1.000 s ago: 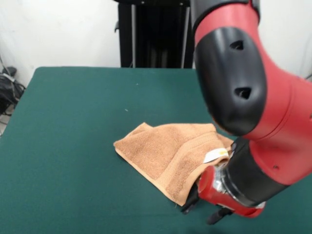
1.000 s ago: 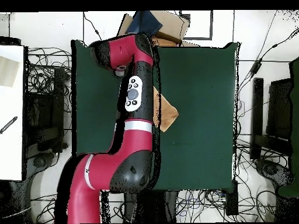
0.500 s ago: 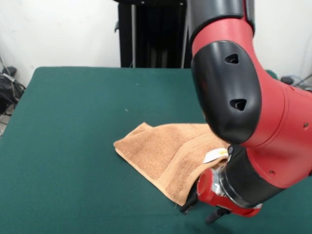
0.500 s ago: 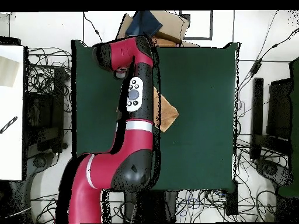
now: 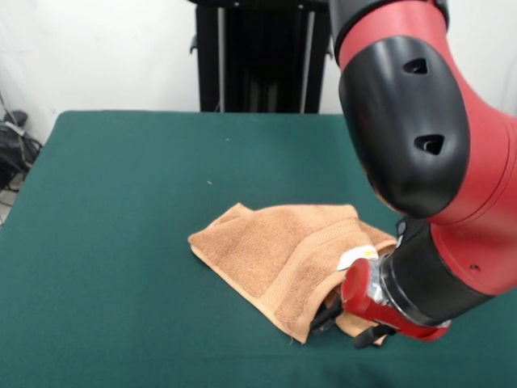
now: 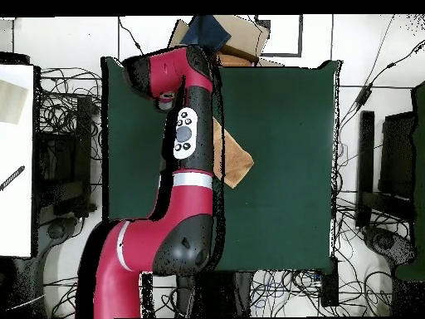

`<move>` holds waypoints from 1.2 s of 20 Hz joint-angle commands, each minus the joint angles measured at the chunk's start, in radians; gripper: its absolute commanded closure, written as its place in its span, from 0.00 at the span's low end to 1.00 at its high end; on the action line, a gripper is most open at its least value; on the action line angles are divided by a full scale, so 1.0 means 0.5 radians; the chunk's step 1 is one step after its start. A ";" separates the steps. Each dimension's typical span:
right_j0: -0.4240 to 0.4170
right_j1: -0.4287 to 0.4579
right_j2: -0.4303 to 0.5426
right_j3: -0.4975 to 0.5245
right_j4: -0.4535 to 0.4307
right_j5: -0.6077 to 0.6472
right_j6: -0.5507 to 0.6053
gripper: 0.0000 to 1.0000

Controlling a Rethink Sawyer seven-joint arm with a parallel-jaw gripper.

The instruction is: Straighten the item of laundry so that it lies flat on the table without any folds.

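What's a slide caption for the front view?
Red arm's claw at the near edge of a folded tan towel on the green table.

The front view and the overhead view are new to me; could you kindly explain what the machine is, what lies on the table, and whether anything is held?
The machine is a robot arm, red and black, with a gripper at its end. One picture looks across the table toward the robot; the other looks straight down, where the same arm reaches over the green table. On the table lies a tan towel, folded over itself, with a small white tag. From above, the towel is partly hidden by the arm. The gripper is low at the towel's near edge, and a bit of cloth shows between its dark fingers; it is not clamped, as the gripper is open.
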 commanded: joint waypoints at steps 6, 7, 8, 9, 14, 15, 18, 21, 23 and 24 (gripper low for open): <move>0.005 -0.019 0.154 0.281 0.027 0.075 -0.257 0.00; 0.003 -0.018 0.167 0.287 0.033 0.058 -0.252 0.00; 0.001 -0.014 0.172 0.282 0.037 0.054 -0.254 0.00; 0.000 -0.011 0.173 0.279 0.035 0.043 -0.251 0.00; -0.003 -0.003 0.174 0.272 0.034 0.041 -0.260 1.00; -0.002 -0.010 0.178 0.286 0.036 0.040 -0.256 1.00; -0.002 -0.025 0.190 0.321 0.040 0.039 -0.242 1.00; -0.009 -0.005 0.181 0.289 0.049 0.080 -0.247 1.00; -0.015 0.014 0.174 0.262 0.058 0.123 -0.257 1.00; -0.016 0.015 0.178 0.269 0.059 0.116 -0.252 1.00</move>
